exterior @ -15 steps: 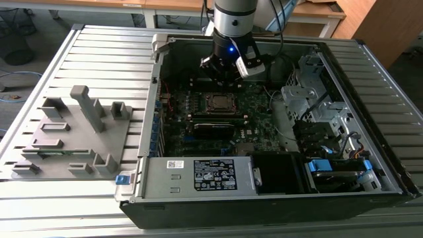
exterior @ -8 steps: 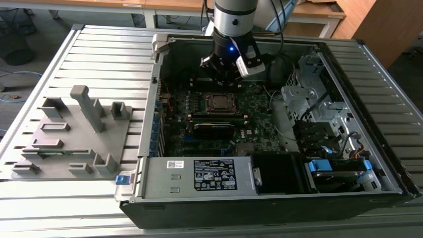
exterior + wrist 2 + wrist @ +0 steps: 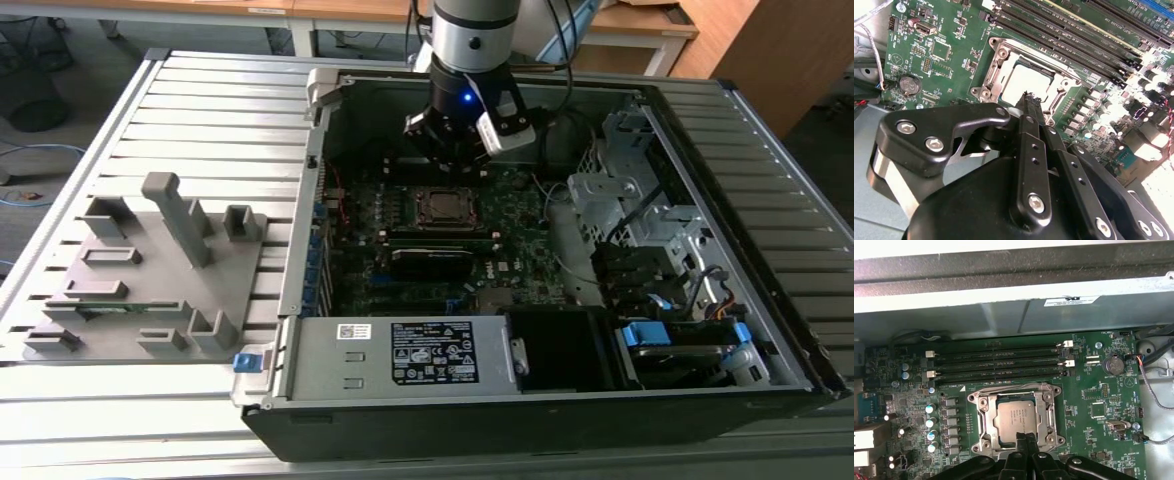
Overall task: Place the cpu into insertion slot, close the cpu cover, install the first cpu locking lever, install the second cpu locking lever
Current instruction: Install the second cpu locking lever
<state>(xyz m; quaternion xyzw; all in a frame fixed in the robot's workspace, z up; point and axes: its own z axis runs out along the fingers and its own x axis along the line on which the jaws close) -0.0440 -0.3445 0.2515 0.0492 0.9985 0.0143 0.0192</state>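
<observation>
well, the cpu [image 3: 1015, 421] already sits flat in the socket on the motherboard [image 3: 1094, 390], and the cpu cover [image 3: 1016, 396] looks folded down around it, its silvery frame bordering the chip on all sides in both wrist views. the gripper [image 3: 1027, 440] hovers just above the socket's near edge with its two black fingers [image 3: 1030, 130] pressed together, nothing visible between them (it reads as a closed, empty pincer used for poking rather than carrying). in the exterior view the arm [image 3: 470, 40] hangs inside the open computer case [image 3: 747, 130], over the socket. i judge the levers are the work in hand, though i cannot tell whether either thin wire lever is latched yet. the risk: closed tips slipping off a springy lever and scraping the board's small parts beside the socket, or pushing on the cover at an angle so the lever misses its hook.
</observation>
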